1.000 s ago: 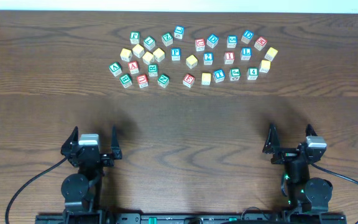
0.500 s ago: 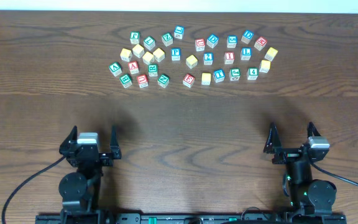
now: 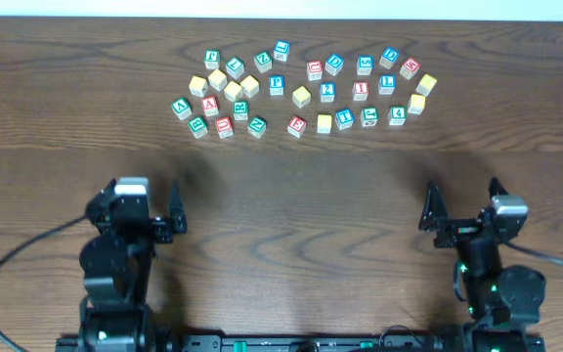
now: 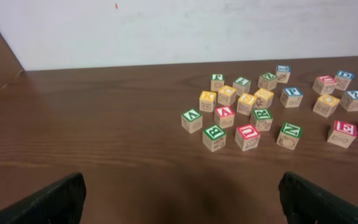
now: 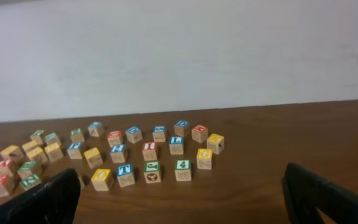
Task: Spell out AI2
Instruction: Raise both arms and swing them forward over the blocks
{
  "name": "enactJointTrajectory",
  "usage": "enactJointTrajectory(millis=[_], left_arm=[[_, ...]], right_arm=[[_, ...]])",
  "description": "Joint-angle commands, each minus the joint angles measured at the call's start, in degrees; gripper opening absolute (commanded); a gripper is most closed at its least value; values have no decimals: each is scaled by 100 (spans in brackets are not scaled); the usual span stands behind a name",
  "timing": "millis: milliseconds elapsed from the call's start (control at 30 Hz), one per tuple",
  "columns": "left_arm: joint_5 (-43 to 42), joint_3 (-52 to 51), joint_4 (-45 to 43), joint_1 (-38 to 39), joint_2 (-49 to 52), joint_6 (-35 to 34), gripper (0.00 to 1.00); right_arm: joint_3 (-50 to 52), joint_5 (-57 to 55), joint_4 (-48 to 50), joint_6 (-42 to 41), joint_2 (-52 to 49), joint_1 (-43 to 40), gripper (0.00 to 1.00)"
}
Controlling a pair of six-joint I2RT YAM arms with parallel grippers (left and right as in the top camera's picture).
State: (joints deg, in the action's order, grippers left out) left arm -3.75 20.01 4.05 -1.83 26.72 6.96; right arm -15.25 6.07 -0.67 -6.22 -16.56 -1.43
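Observation:
Many small wooden letter blocks lie in a loose band at the far side of the table. Among them are the red "A" block (image 3: pixel 210 105) (image 4: pixel 224 114) on the left, the blue "2" block (image 3: pixel 327 92) (image 5: pixel 118 152) in the middle, and the red "I" block (image 3: pixel 361 91) (image 5: pixel 149 149) just right of it. My left gripper (image 3: pixel 140 203) (image 4: pixel 182 205) is open and empty near the front left, well short of the blocks. At the front right, my right gripper (image 3: pixel 462 200) (image 5: pixel 182 199) is also open and holds nothing.
Around the three lie green-lettered blocks (image 3: pixel 256 125), plain yellow blocks (image 3: pixel 301 96) and other red and blue ones, packed close. A white wall (image 5: pixel 179 56) rises behind the table's far edge. Cables trail from both arm bases at the front.
Both arms have shifted a little toward the blocks, the left wrist also moving slightly left. Both grippers stay open and no block has moved.

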Motion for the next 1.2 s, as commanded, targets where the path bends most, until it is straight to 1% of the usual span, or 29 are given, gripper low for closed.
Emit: enactJointTrajectory(millis=[0,167,400,567,733,800,967,1167], left_arm=[[-39,557,7,-24,542,48,98],[-260,1305,208,-24,1403,50,98],[-319,2531,1064,-24,2452,52,98],[-485,3630,2140,-24,3147,52,98],[-490,4929,3425,-24,3965,50,98],[-621,5517,3943,-24,4365,52,98],[-1049,6839,4774,-24,5331,52,97],[-1156,8502,5663,-24,6599,52,98]], right_arm=[[-553,192,-81,269,-503,-50,99],[-1502,219,-625,317,-1499,-50,99],[-2931,557,-1626,538,-2874,-50,99],[-4312,763,-2800,608,-4000,-50,99],[-5840,767,-4002,608,-5215,-50,99],[-6441,793,-4419,612,-5668,-50,99],[-7694,1266,-5108,892,-6640,-50,99],[-9112,1403,-5722,890,-7715,-26,99]])
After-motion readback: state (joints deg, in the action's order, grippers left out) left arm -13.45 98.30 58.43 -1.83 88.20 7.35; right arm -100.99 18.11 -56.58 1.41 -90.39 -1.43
